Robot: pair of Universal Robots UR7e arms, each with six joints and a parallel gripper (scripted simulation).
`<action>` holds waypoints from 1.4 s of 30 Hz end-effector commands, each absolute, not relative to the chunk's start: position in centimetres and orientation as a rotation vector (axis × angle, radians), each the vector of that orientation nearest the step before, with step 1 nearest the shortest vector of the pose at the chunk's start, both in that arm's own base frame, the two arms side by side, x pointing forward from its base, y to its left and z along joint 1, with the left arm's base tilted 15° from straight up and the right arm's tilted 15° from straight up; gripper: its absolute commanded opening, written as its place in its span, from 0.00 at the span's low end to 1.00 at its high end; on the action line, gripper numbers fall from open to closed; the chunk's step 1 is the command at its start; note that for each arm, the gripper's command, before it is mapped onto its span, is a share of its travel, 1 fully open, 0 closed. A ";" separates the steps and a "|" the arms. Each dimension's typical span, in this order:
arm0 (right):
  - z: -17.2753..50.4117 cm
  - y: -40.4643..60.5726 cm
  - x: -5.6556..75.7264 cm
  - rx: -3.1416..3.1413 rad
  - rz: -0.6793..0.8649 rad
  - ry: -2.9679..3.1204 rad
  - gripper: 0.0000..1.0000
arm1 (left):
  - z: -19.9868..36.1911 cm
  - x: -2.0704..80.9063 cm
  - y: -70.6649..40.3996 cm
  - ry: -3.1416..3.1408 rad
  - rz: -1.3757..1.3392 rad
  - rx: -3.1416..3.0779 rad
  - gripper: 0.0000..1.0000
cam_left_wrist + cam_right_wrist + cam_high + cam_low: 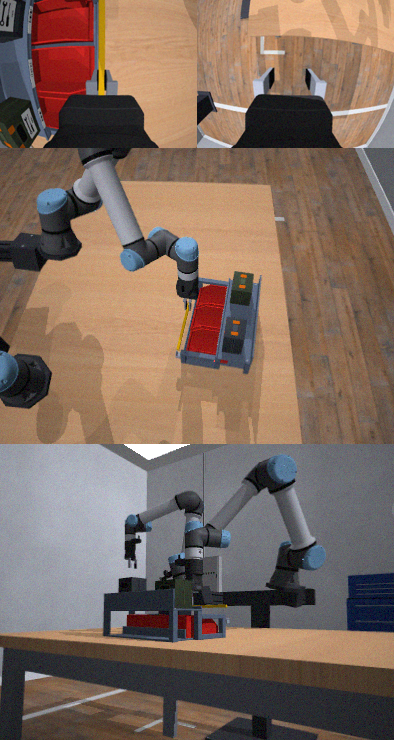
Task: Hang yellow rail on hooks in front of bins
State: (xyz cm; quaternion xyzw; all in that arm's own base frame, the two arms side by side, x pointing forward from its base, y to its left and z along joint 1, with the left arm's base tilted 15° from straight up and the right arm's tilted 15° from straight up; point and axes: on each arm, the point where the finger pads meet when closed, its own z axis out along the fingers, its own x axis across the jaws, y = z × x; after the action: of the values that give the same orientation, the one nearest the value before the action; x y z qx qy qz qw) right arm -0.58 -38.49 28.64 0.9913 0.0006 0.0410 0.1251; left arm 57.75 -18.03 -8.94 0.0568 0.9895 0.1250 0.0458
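The yellow rail point(183, 327) point(216, 605) point(102, 39) is held level in front of the bins, parallel to the shelf's front edge. In the exterior view it shows above the low front frame. My left gripper point(187, 304) point(101, 76) is shut on it near one end. The red bins point(205, 335) point(150, 620) point(63, 63) stand in a row on the grey-blue shelf point(199, 359) point(137, 600). A small pale hook part point(178, 354) shows by the rail's far end; the other hook is hidden. Contact between rail and hooks cannot be told. My right gripper point(132, 564) point(289, 74) is open and empty, high up away from the rail.
A black case point(235, 338) point(132, 584) point(11, 20) and an olive case point(242, 290) point(20, 122) stand on the shelf's upper level behind the bins. The shelf's posts and upper edge rise close beside my left gripper. The wooden table point(125, 323) extends around the shelf.
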 end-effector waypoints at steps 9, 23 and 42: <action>28.7 -38.5 -0.6 2.887 0.120 0.002 1.00 | -8.9 57.8 -18.1 3.020 0.380 0.173 0.00; 28.7 -38.5 -0.6 2.887 0.120 0.002 1.00 | -9.1 57.8 -18.0 3.020 0.380 0.173 0.00; 28.7 -38.5 -0.6 2.887 0.120 0.002 1.00 | -10.0 57.9 -17.8 3.020 0.380 0.174 0.00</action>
State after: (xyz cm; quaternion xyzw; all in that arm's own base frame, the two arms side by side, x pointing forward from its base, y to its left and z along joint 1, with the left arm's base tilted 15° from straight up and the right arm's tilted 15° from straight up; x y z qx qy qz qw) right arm -0.58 -38.49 28.64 0.9913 0.0006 0.0410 0.1251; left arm 57.86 -17.80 -9.88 0.0568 0.9895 0.1250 0.0459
